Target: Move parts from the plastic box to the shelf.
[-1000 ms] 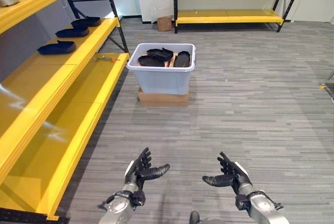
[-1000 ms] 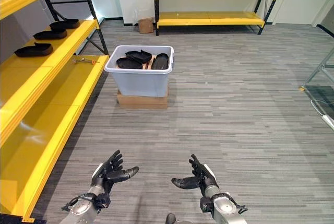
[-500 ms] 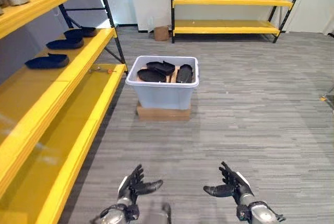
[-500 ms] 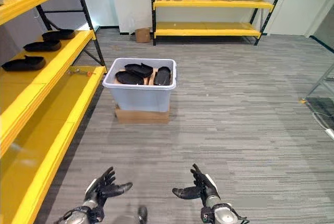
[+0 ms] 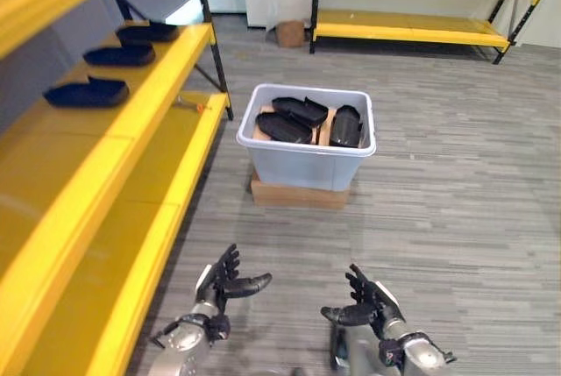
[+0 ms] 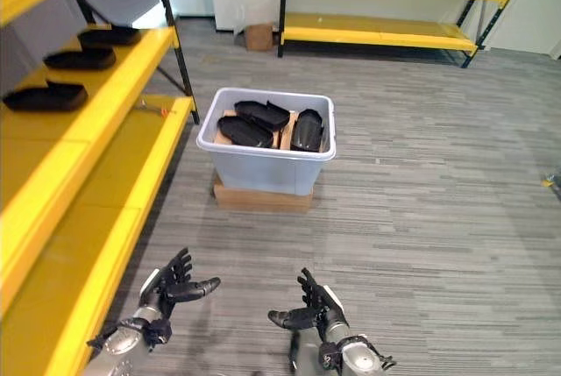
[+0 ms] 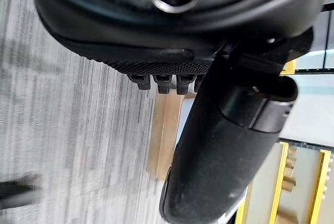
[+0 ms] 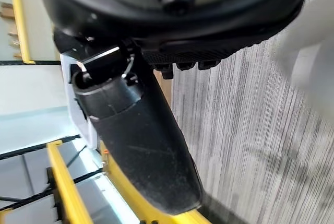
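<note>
We see the plastic box (image 5: pixel 306 148) on its cardboard base (image 5: pixel 298 195), sitting lower and larger in view than a second ago because the camera has moved toward it; it has not shifted on the floor. The black parts (image 5: pixel 302 118) lie inside as before, three more on the yellow shelf (image 5: pixel 158 74) at left. Our left robot hand (image 5: pixel 223 281) and right robot hand (image 5: pixel 366 304) still hover low, fingers spread, holding nothing.
</note>
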`<state>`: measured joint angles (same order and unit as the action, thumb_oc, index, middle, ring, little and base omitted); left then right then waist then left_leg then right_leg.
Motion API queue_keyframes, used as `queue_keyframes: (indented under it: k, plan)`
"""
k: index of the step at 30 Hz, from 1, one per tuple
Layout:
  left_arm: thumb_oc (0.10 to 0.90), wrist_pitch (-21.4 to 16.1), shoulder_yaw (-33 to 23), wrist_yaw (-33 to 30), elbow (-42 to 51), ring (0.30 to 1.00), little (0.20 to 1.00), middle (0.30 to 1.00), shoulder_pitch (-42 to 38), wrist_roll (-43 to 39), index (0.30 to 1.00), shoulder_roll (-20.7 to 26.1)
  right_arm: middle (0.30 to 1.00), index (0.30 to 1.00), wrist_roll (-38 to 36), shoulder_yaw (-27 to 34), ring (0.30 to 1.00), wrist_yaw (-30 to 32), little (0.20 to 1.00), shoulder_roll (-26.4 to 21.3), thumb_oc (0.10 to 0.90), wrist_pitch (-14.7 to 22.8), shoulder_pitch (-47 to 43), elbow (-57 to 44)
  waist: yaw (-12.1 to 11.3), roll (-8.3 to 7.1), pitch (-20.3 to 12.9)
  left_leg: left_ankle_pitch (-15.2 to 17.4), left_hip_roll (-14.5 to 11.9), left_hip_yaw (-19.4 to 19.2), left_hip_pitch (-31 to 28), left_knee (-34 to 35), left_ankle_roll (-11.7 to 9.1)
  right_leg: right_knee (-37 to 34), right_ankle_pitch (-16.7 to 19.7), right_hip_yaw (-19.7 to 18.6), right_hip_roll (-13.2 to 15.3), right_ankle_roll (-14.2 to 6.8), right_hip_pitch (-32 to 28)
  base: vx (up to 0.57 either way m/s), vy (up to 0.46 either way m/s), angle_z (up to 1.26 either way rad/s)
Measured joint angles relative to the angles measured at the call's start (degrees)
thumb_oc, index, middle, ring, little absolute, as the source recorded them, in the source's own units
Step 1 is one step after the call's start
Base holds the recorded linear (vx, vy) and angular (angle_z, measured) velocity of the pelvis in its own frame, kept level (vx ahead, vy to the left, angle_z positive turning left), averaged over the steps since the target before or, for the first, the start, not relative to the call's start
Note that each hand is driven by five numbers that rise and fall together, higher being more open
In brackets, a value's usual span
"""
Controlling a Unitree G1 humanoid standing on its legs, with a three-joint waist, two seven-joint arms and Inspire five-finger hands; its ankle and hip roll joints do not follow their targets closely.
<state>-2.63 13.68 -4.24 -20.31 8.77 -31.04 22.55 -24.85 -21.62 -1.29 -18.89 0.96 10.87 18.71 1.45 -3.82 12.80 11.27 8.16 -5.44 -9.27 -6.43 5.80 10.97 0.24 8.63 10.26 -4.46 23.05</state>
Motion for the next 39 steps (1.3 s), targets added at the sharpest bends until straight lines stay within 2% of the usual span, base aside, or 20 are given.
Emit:
queue_keyframes:
  k: [5,6,7,9,10,11,13,14,15,16,17,19,23,26,27,28,29,31,33,39]
  plan:
    - [0.900,0.2,0.1,0.2,0.0,1.000,1.000,1.000,1.8,0.4,1.000,-2.5,1.000,1.000,0.0,0.4,1.000,-0.1,1.000,-1.4,0.900,-0.1,0.0,0.2,0.2,2.76,-0.8,1.6,-2.0,3.3,-9.6,3.0,-2.8,-2.4,5.4,2.7,-7.0,5.8,-6.7,0.37,-0.156,0.19]
    - [0.900,0.2,0.1,0.2,-0.1,1.000,1.000,1.000,1.8,0.4,1.000,-3.1,1.000,1.000,0.0,0.4,1.000,-0.2,1.000,-1.5,0.900,-0.1,0.1,0.2,0.0,3.02,-1.5,1.7,-2.1,4.1,-10.6,2.3,-3.0,-3.2,7.6,1.4,-8.6,8.6,-8.8,0.28,-0.142,0.19]
    - [0.900,0.1,0.3,0.3,0.5,1.000,1.000,1.000,1.8,0.4,1.000,-5.7,1.000,1.000,0.0,0.8,1.000,-0.1,1.000,-3.3,0.900,0.0,-0.9,0.2,-0.1,6.52,-3.8,1.2,-3.4,5.7,-10.3,-1.4,-4.4,-2.7,9.1,0.3,-10.3,9.8,-9.8,0.35,-0.177,-0.16]
    - [0.900,-0.2,0.2,1.0,2.9,1.000,1.000,1.000,-0.1,0.3,1.000,-4.3,1.000,1.000,-0.1,2.0,1.000,0.0,1.000,-3.5,0.900,0.6,-4.8,-0.1,-1.3,5.02,-3.9,4.3,-5.1,7.5,-4.3,-7.3,-6.7,-5.5,8.4,-2.2,-9.6,10.5,-13.1,0.35,-0.204,-0.17]
    - [0.900,-0.5,0.0,1.1,3.0,1.000,1.000,1.000,-2.9,0.3,1.000,-3.6,1.000,1.000,-0.1,2.5,1.000,0.0,1.000,-4.5,0.900,1.1,-6.8,-0.1,-1.2,4.93,-3.9,-0.2,-9.8,8.4,-1.3,-5.7,-8.4,-4.4,6.6,-1.3,-10.7,10.2,-14.4,0.23,-0.201,-0.26]
    - [0.900,-1.0,-0.4,0.5,2.2,1.000,1.000,1.000,-3.7,0.1,1.000,-2.7,1.000,1.000,-0.3,2.2,1.000,0.0,1.000,-4.2,0.900,1.8,-8.6,0.1,-1.4,3.39,-4.3,-0.7,-8.8,9.1,4.4,-19.4,-10.3,-2.0,3.1,0.6,-10.8,9.2,-14.5,0.23,-0.271,-0.38]
    - [0.900,-1.1,-0.2,0.1,1.8,1.000,1.000,1.000,-2.7,-0.2,1.000,-3.0,1.000,1.000,-0.7,1.8,1.000,0.1,1.000,-4.2,0.900,2.5,-7.2,0.0,-1.9,2.66,-4.9,-4.3,-8.0,8.8,8.4,-30.1,-12.2,-2.5,1.1,0.4,-11.1,9.8,-16.4,0.18,-0.190,-0.43]
    - [0.900,-1.1,0.0,0.0,1.6,1.000,1.000,1.000,-2.8,-0.2,1.000,-2.9,1.000,1.000,-0.8,1.5,1.000,0.2,1.000,-4.4,0.900,2.5,-6.4,0.1,-1.9,2.05,-4.3,-10.2,-7.7,8.7,13.4,-38.5,-14.1,-0.8,-0.6,1.2,-10.6,11.1,-16.4,0.21,-0.090,-0.18]
    - [0.900,-1.1,0.3,0.0,1.2,1.000,1.000,1.000,-2.8,-0.2,1.000,-2.9,1.000,1.000,-0.9,1.3,1.000,0.4,1.000,-4.3,0.900,2.3,-5.4,0.1,-2.2,1.05,-3.6,-17.9,-7.2,8.0,16.9,-44.5,-13.6,-1.7,-1.2,1.5,-9.3,10.7,-17.9,0.15,-0.041,0.00]
    - [0.900,-1.0,0.9,0.0,0.4,1.000,1.000,1.000,-2.5,-0.2,1.000,-3.0,1.000,1.000,-0.9,1.1,1.000,0.6,1.000,-4.1,0.900,1.8,-3.9,0.2,-3.1,0.46,-3.3,-19.5,-7.1,7.1,20.8,-49.3,-12.8,-4.1,-1.3,1.1,-9.0,10.6,-20.1,0.24,0.007,-0.03]
    - [0.900,-1.0,1.0,0.1,0.3,1.000,1.000,1.000,-1.7,-0.2,1.000,-3.0,1.000,1.000,-0.9,1.0,1.000,0.9,1.000,-3.9,0.900,1.3,-3.2,0.2,-3.4,-0.27,-2.9,-11.7,-7.1,6.4,22.9,-47.1,-9.0,-5.9,-1.2,0.7,-8.5,10.7,-21.4,0.29,0.054,-0.09]
    - [0.900,-0.9,1.4,0.0,0.0,1.000,1.000,1.000,-0.8,-0.2,1.000,-2.8,1.000,1.000,-1.1,1.2,1.000,1.2,1.000,-3.8,0.900,1.2,-3.3,0.3,-3.3,0.00,-1.7,-7.5,-8.2,6.7,27.1,-34.3,-8.3,-7.5,-2.5,0.5,-8.4,10.4,-23.4,0.32,0.080,-0.01]
    - [0.900,-0.3,2.1,0.0,-0.9,1.000,1.000,1.000,0.0,-0.1,1.000,-2.9,1.000,1.000,-1.1,1.6,1.000,1.8,1.000,-4.2,0.900,1.2,-3.7,1.7,-4.9,2.44,0.0,-12.5,-10.7,6.0,25.1,4.2,-9.5,-10.8,-4.0,-0.8,-9.0,8.0,-30.5,0.31,0.102,-0.13]
    - [0.900,-0.2,2.0,0.0,-1.2,1.000,1.000,1.000,1.1,-0.1,1.000,-2.9,1.000,1.000,-1.1,1.5,1.000,1.6,1.000,-4.7,0.900,1.3,-3.1,2.0,-5.0,4.26,-0.5,-14.1,-11.1,5.8,24.5,5.3,-9.5,-12.5,-7.8,-2.7,-9.5,5.9,-36.8,0.27,0.102,-0.42]
    - [0.900,-0.2,2.0,0.1,-0.7,1.000,1.000,1.000,2.3,-0.1,1.000,-2.9,1.000,1.000,-1.0,1.7,1.000,1.2,1.000,-5.0,0.900,1.4,-2.5,1.7,-5.8,6.20,-1.8,-12.6,-11.4,6.1,22.4,4.4,-7.9,-11.0,-9.5,-4.5,-9.5,4.2,-37.5,0.36,0.158,-0.74]
    - [0.900,-0.1,1.8,0.0,-0.8,1.000,1.000,1.000,2.3,-0.1,1.000,-2.6,1.000,1.000,-0.9,1.7,1.000,1.2,1.000,-4.4,0.900,1.4,-2.1,1.7,-5.9,5.23,-2.1,-16.1,-10.1,5.6,22.0,3.9,-7.3,-9.9,-10.6,-5.4,-8.5,2.5,-38.0,0.33,0.151,-0.76]
    - [0.900,-0.1,1.4,0.0,-0.4,1.000,1.000,1.000,1.9,-0.1,1.000,-1.6,1.000,1.000,-0.8,1.4,1.000,0.6,1.000,-3.7,0.900,1.2,-1.7,1.6,-5.4,2.53,-2.7,-18.0,-6.9,5.4,20.4,4.7,-5.2,-7.2,-12.1,-6.2,-5.0,0.8,-37.9,0.30,0.143,-0.40]
    - [0.900,-0.2,1.0,0.0,0.8,1.000,1.000,1.000,1.5,-0.1,1.000,-0.6,1.000,1.000,-0.7,1.4,1.000,0.4,1.000,-2.8,0.900,1.2,-1.8,1.5,-5.3,1.92,-2.8,-22.3,-5.9,5.2,18.3,6.0,-2.9,-4.0,-13.5,-6.3,-4.1,-0.1,-37.3,0.18,0.099,-0.23]
    - [0.900,-0.3,0.3,-0.1,0.7,1.000,1.000,1.000,0.0,-0.1,1.000,-0.1,1.000,1.000,-0.7,1.3,1.000,0.3,1.000,-1.6,0.900,1.1,-2.0,1.3,-5.1,0.60,-3.4,-21.3,-4.1,4.8,16.8,7.6,-2.3,-3.1,-13.8,-6.5,-3.9,0.0,-35.4,0.17,0.092,-0.06]
    - [0.900,-0.3,0.5,0.0,1.9,1.000,1.000,1.000,-1.3,-0.1,1.000,0.4,1.000,1.000,-0.6,1.1,1.000,-0.2,1.000,-1.5,0.900,1.2,-3.2,1.3,-5.2,0.46,-4.4,-18.5,-0.5,4.0,14.0,8.3,-0.3,-5.3,-13.1,-6.2,-3.3,-0.5,-33.5,0.13,0.077,0.01]
